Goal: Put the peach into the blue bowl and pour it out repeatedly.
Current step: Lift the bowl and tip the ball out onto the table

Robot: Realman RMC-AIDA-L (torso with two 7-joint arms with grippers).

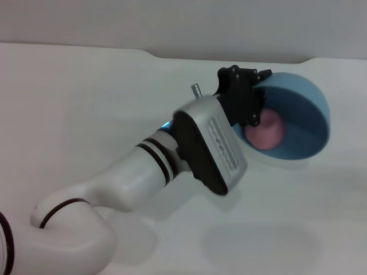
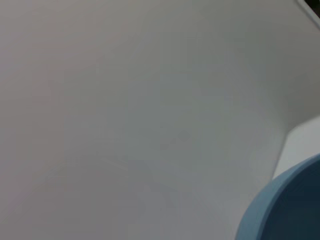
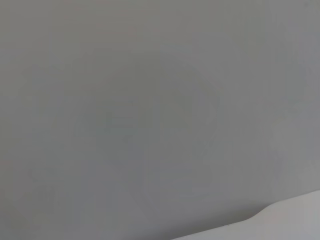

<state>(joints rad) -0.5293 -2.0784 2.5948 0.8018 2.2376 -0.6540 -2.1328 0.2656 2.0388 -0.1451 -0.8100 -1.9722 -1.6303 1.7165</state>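
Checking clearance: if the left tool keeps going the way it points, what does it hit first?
Not the bowl, which it holds and carries along: in the head view the left tool sits at its rim, aimed into the tilted opening where the peach lies. What the tool or the held bowl would meet first is unclear; depth is hard to judge.

The blue bowl (image 1: 301, 123) is held tilted on its side above the table (image 1: 86, 103), toward the far right of the head view, its opening turned toward the robot. The peach (image 1: 265, 131) is seen inside the bowl, against its lower left wall. The left gripper (image 1: 246, 94) is placed at the bowl's left rim, its arm reaching in from the near left. A part of the bowl's rim (image 2: 285, 205) is seen in the left wrist view.
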